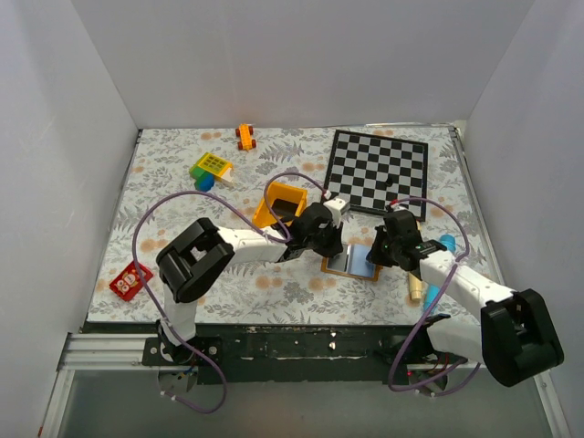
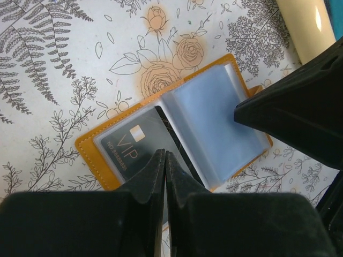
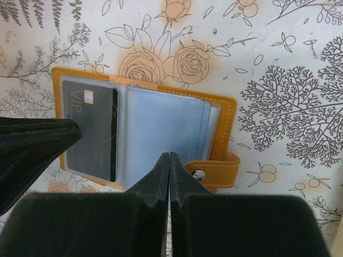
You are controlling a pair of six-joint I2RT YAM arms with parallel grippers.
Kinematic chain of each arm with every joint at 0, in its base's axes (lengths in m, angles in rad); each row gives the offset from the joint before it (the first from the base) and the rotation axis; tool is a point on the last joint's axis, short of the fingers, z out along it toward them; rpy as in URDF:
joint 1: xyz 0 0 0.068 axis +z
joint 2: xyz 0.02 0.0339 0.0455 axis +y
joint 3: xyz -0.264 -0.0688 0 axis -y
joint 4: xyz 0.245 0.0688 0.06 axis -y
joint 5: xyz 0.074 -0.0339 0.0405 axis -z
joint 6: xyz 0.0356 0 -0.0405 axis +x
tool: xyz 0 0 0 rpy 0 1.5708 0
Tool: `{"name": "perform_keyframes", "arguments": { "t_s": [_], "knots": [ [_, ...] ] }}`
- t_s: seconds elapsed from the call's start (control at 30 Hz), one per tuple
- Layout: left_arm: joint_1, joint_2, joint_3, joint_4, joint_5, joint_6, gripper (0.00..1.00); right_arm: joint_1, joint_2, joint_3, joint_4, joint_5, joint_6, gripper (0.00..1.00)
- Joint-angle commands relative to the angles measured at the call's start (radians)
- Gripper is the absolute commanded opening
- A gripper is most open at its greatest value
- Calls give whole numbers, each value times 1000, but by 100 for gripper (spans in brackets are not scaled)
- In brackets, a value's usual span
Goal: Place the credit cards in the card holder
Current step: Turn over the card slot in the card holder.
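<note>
Left tool (image 2: 165,156) and right tool (image 3: 169,158) pinched together, card holder (image 3: 223,115) open, black card (image 3: 91,131) reads VIP

chequered board (image 1: 379,171), yellow bin (image 1: 280,203), orange toy car (image 1: 245,136)

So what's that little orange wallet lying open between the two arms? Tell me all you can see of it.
The card holder is a small tan, leather-looking folder with stitched edges, lying open and flat on the floral table cover. Inside are clear bluish plastic sleeves; one holds a black card marked VIP. A strap with a snap stud sticks out from one edge. The shut left tool and right tool both point at it; contact is unclear.
</note>
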Motion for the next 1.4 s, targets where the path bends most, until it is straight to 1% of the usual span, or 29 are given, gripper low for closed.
{"name": "perform_keyframes", "arguments": {
  "t_s": [0.0,0.1,0.3,0.5,0.53,0.73,1.03,1.2,1.37],
  "knots": [
    [0,12,34,46,28,-23,0,5,31,30,0,11,23,1],
    [0,24,21,50,37,-31,0,5,54,54,-33,27,19,1],
    [0,28,2,43,34,-17,0,5,126,97,-53,-1,8,1],
    [0,35,-14,36,35,-22,0,5,155,102,-14,-49,5,1],
    [0,37,-18,36,35,-25,0,5,161,103,-8,-87,5,1],
    [0,43,-23,38,38,-29,0,5,197,119,21,-167,-8,1],
    [0,47,-29,32,37,-31,0,5,215,134,70,-233,-12,1],
    [0,34,-43,26,22,-31,0,5,249,143,107,-277,-1,1],
    [0,2,-51,6,-3,-33,0,5,274,149,124,-288,5,1]
  ]
}}
